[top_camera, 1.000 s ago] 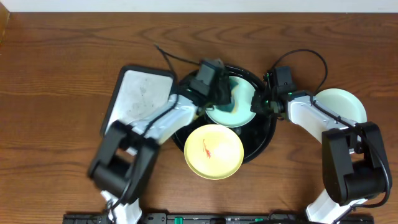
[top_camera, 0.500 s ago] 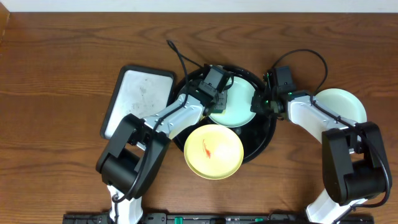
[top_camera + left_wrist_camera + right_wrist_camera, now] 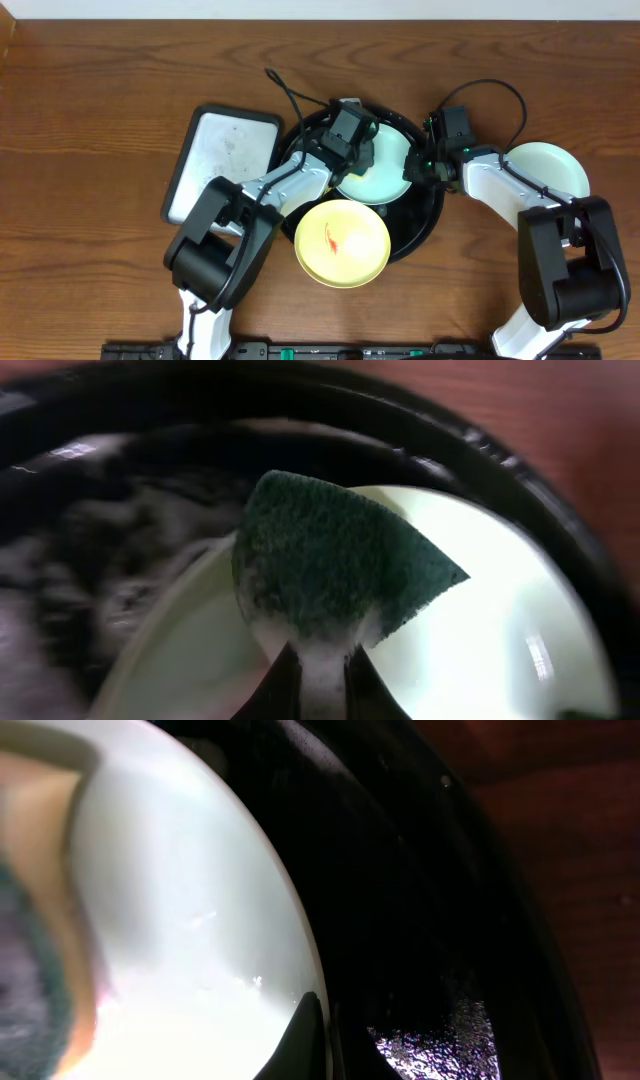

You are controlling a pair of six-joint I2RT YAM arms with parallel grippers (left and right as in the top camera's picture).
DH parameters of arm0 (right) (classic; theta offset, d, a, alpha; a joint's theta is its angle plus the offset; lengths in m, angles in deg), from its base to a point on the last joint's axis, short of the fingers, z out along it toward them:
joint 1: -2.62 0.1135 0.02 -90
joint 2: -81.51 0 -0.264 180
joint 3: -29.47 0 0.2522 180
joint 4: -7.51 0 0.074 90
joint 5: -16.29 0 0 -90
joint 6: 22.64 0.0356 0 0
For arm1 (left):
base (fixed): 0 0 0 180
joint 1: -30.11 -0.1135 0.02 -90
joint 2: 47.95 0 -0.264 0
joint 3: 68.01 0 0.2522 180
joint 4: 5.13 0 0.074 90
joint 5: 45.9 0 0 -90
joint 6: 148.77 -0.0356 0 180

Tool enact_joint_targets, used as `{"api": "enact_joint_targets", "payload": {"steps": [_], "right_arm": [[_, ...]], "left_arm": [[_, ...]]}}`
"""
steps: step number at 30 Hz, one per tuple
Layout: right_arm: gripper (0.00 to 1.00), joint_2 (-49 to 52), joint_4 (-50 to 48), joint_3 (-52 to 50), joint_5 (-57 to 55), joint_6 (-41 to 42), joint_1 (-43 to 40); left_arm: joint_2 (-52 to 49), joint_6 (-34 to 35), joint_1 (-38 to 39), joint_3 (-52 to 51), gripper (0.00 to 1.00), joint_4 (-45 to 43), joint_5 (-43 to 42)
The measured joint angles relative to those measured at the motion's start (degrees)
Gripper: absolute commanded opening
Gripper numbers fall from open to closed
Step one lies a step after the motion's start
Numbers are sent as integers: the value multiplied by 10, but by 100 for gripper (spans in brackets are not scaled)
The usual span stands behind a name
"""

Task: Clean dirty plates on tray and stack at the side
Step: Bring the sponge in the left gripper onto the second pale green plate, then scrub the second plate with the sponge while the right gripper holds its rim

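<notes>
Left of the large round black tray lies a white rectangular sponge tray. Inside the black tray, the left gripper is clamped on a dark green sponge over a glossy pale mint-green round plate. A pale yellow round plate, with a red-orange smear at its centre, overlaps the black tray's front rim. The right gripper pinches the mint-green plate's right edge. Right of the black tray rests a second mint-green plate.

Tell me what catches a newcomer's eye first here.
The left gripper holds a green sponge over a mint plate in the black tray, while the right gripper pinches that plate's rim. Over the tray's front rim lies a red-smeared yellow plate.
</notes>
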Motion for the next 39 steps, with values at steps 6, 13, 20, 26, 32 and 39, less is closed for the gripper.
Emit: {"api": "enact_joint_targets", "payload": {"steps": [6,13,20,26,32,39], "right_arm": [[1,0,3,1,0,0,0],[1,0,3,1,0,0,0],[1,0,3,1,1,0,0],[1,0,3,1,1,0,0],[1,0,0,1,7,0,3],[1,0,1,1,15,4,9]], "left_arm": [[-7,55,12,0,7,-17,-47],[-8,98,20,1,8,-9,-111],[-7,82,15,23,7,65,-100],[5,1,-4,28,8,121,-23],[8,-108,2,28,7,136,98],[7,-179,28,28,7,137,179]]}}
